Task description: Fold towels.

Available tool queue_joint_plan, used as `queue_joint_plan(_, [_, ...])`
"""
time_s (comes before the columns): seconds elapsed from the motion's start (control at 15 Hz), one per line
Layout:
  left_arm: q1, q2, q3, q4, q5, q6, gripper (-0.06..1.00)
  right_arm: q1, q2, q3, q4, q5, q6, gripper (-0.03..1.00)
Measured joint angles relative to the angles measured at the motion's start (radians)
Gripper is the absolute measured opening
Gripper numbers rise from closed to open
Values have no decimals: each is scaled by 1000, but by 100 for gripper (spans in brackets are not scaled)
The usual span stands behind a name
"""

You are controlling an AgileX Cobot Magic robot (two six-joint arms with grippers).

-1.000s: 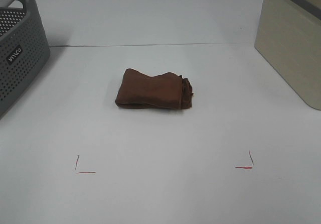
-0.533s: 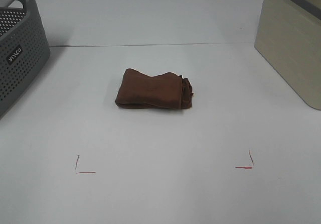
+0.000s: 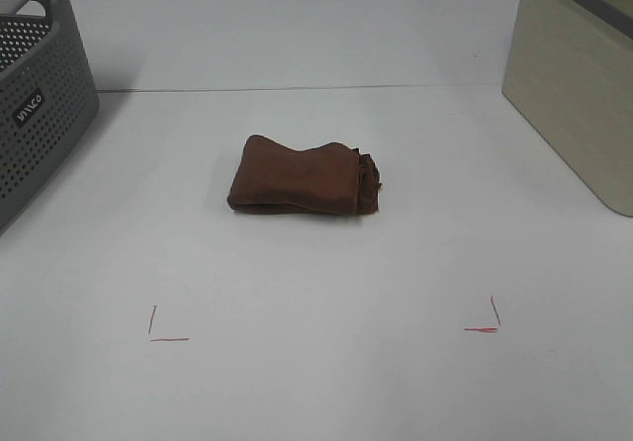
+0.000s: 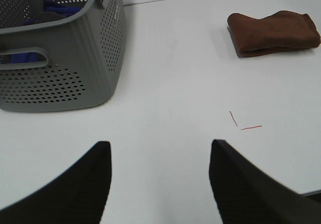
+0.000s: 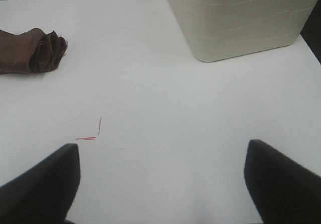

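— Where is the towel (image 3: pixel 302 176)?
— Mid-counter (image 3: pixel 316 263), lying flat, well apart from everything.
— Its state?
— Dark reddish-brown terry, folded into a thick bundle, layered edges bunched at its right end.

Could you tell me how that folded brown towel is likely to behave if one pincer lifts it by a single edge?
The towel is soft terry cloth, so it would probably sag rather than stay flat. Its layers sit loosely bunched at one end, so a single-edge lift would likely let the fold fall open. It looks light and unlikely to slip or roll.
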Motion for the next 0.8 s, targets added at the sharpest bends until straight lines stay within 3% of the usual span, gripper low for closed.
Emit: queue_joint_plan(0.8, [0,-1,0,0,0,0,56,0,-2,0,1,0,0,83])
